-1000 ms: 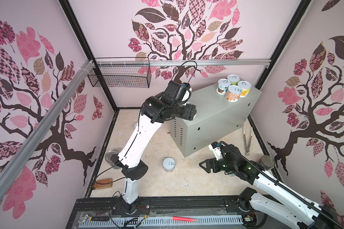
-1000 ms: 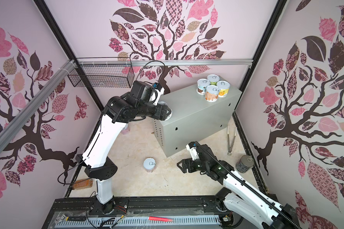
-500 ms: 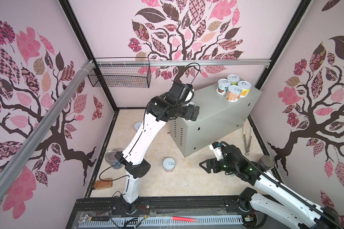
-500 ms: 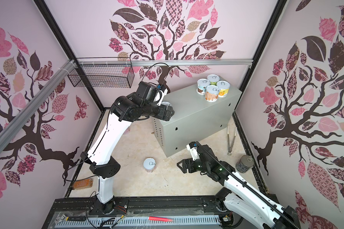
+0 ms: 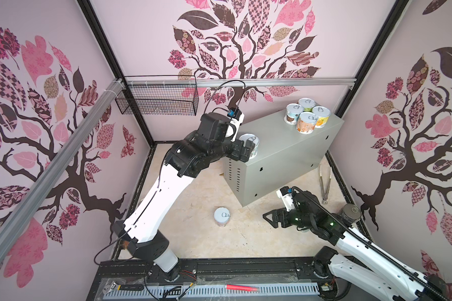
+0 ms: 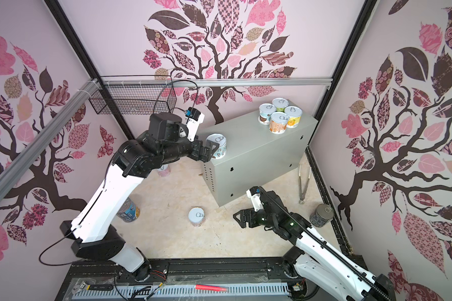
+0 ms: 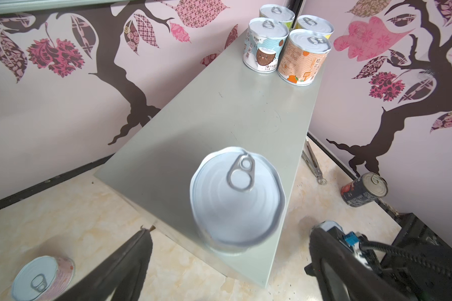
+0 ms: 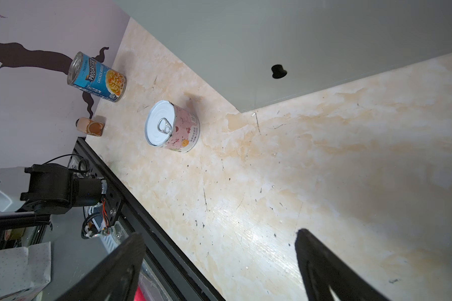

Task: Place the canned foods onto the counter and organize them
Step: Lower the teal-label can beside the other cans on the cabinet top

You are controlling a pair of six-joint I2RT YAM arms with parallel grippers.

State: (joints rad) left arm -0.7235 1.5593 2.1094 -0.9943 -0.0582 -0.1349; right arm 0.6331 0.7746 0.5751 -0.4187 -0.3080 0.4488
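Left wrist view: left gripper [image 7: 231,230] wide open, empty; pull-tab can [image 7: 236,198] upright on counter [image 7: 219,109] corner, mid-frame in both top views. Risk: finger clips can on pull-back, tips it off edge. Right gripper [image 5: 269,220] open, empty.

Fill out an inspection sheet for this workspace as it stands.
Surface: beige marbled floor, scuffed; the grey counter stands on it.
Job's things: four cans clustered at the counter's far end; a fifth can at its near corner; pink-labelled can, blue-labelled can, dark-labelled can and a partly hidden can on the floor.
Clutter: metal tongs by the right wall; small brown jar.
Tools: left tool open, straddling the fifth can, fingers clear of its sides; right tool open, empty, low over the floor.
Cables: black cable loops above the left wrist; cable chain along the right arm.
Surroundings: tree-patterned walls; wire basket on the rail.
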